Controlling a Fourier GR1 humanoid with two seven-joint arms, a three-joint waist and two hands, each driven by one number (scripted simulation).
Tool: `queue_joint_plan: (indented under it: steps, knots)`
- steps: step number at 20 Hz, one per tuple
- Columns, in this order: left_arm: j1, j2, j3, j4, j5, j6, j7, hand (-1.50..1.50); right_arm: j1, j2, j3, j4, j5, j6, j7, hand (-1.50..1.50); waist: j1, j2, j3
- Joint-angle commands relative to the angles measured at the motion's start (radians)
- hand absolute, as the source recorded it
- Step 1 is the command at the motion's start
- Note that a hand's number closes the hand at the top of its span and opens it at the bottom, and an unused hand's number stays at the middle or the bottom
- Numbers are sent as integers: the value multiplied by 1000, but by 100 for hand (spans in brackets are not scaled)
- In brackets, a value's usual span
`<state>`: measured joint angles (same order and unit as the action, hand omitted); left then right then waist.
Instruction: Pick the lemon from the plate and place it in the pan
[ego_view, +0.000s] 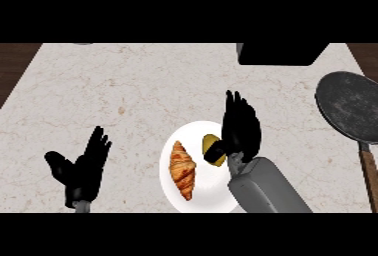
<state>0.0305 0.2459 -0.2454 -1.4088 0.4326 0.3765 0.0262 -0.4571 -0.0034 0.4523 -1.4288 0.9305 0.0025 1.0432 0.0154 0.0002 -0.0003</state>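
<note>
A white plate (171, 172) lies at the counter's front centre. A yellow lemon (210, 142) rests on the plate's right side, mostly hidden by my right hand (241, 127), which hovers over it with fingers straight and pointing away and the thumb against the lemon's near side. The dark grey pan (353, 106) sits at the right edge, its wooden handle (367, 167) running toward me. My left hand (83, 167) rests open at the lower left, fingers up, far from the plate.
A croissant (182, 169) lies on the plate's left half, beside the lemon. A black block (282, 53) stands at the back right. Dark wood shows past the counter's far corners.
</note>
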Motion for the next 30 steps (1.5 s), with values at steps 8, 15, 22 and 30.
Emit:
queue_joint_plan:
  steps: [8,15,22,30]
  knots:
    - [17,-21,1,11,-18,-11,2,0,-79,3,59,111,-262,221,205,-150,-2,-1,0]
    - [52,-40,35,-23,-36,-27,-5,0,-34,3,36,93,-211,151,127,-150,-9,-1,0]
    - [27,-59,60,41,-65,-73,-16,0,-16,3,-9,188,-119,55,-25,-150,-10,1,0]
    - [64,-60,101,-16,-83,-96,27,0,50,3,64,216,-142,-7,-11,-150,-9,0,0]
